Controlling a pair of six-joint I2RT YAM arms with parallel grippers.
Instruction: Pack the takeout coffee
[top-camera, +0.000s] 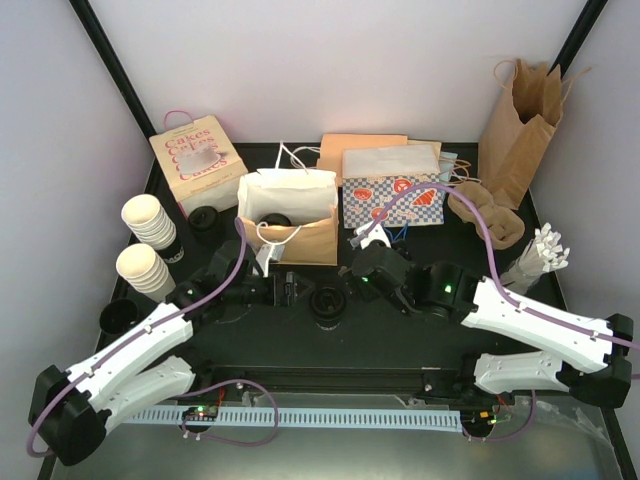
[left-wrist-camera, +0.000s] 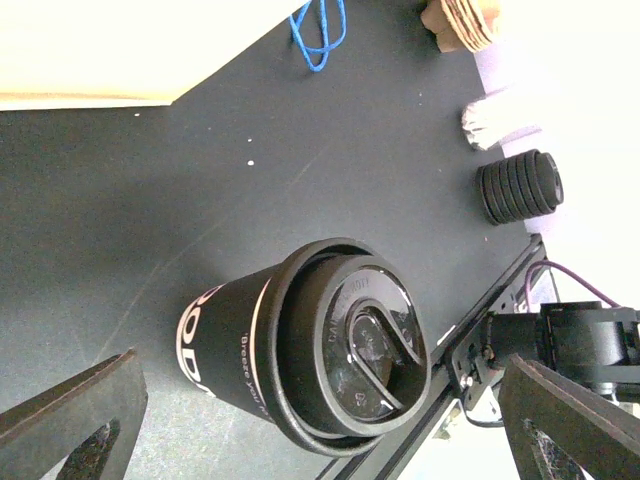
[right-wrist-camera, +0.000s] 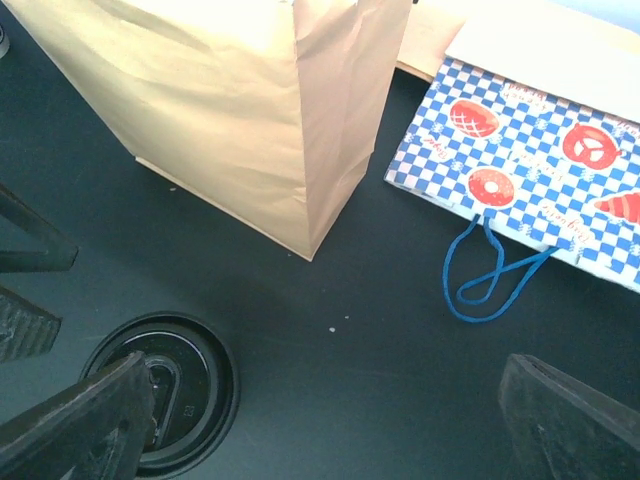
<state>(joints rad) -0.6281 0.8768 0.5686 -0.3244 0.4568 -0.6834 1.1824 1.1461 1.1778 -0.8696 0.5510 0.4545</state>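
The takeout coffee (top-camera: 328, 303) here is a black paper cup with white lettering and a black lid, standing on the black table in front of the open brown paper bag (top-camera: 288, 215). My left gripper (top-camera: 290, 290) is open just left of it. In the left wrist view the cup (left-wrist-camera: 300, 350) sits between and beyond the spread fingers (left-wrist-camera: 70, 420), untouched. My right gripper (top-camera: 362, 262) is open and empty to the cup's right and a little behind it. The right wrist view shows the lid (right-wrist-camera: 175, 400) at lower left and the bag (right-wrist-camera: 230, 110) above.
A blue-checked bag (top-camera: 392, 195) lies behind the right gripper, its blue handle on the table (right-wrist-camera: 490, 275). Stacked cream cups (top-camera: 150, 225), loose black lids (top-camera: 118, 316), a Cakes box (top-camera: 197, 160), a tall brown bag (top-camera: 520, 125) and cup carriers (top-camera: 490, 215) line the sides.
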